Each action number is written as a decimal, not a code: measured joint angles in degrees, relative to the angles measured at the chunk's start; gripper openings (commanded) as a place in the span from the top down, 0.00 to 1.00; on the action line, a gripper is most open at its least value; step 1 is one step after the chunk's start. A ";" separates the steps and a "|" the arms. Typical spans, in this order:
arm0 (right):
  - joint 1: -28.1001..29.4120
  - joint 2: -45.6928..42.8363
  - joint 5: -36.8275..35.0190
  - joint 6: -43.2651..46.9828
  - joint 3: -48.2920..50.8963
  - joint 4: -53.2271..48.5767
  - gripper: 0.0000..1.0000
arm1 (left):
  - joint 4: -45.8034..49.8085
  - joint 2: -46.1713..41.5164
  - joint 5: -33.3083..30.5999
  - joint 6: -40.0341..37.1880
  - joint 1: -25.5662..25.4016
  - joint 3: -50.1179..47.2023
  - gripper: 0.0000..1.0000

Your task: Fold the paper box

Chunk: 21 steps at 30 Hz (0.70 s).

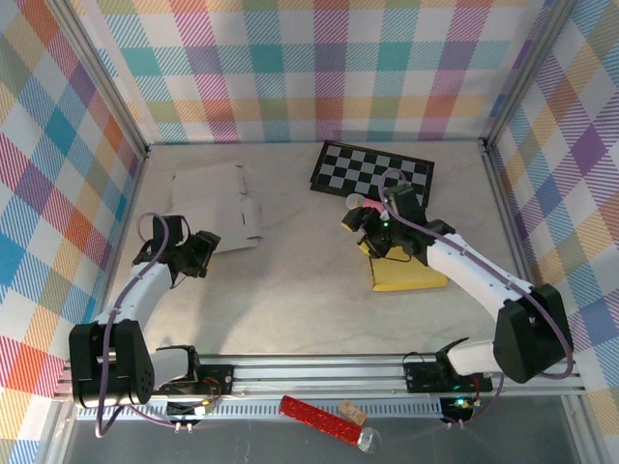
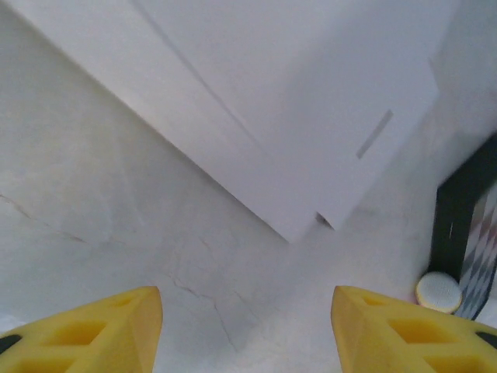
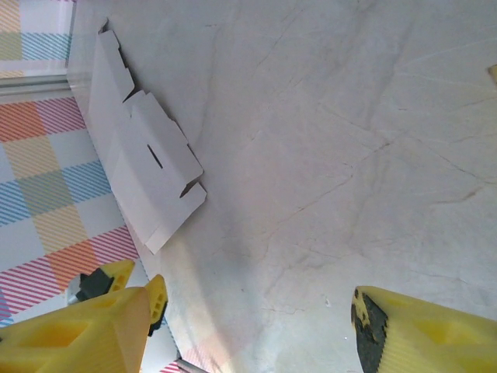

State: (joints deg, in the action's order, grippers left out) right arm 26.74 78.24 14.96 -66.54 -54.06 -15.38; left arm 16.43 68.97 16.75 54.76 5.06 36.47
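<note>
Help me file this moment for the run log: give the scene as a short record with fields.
paper box: flat, unfolded, lying on the table at far left
left pincer: open, empty, just short of the box's near corner, not touching
right pincer: open, empty, over the table
checkerboard: flat at the far side, right of the box
yellow pad: on the table, partly under the right arm
task state: no fold made yet

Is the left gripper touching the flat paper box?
Apart. The left wrist view shows bare table between the open left gripper and the paper box, whose nearest corner lies ahead of the fingertips.
</note>
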 measured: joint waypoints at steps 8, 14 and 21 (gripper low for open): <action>-0.04 4.42 4.35 -0.02 -2.40 3.93 0.30 | -12.09 -0.68 -3.02 7.30 3.06 -10.08 0.40; -0.04 4.70 6.45 0.26 -3.74 5.68 0.29 | -25.00 4.72 -4.07 9.35 3.50 -11.96 0.43; -0.04 4.70 6.84 0.87 -3.76 5.73 0.29 | -39.10 12.15 -4.46 11.98 3.74 -13.94 0.54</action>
State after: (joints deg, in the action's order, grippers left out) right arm 26.70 82.94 21.80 -65.67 -57.82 -9.65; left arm -22.68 81.12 12.29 66.74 8.80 22.52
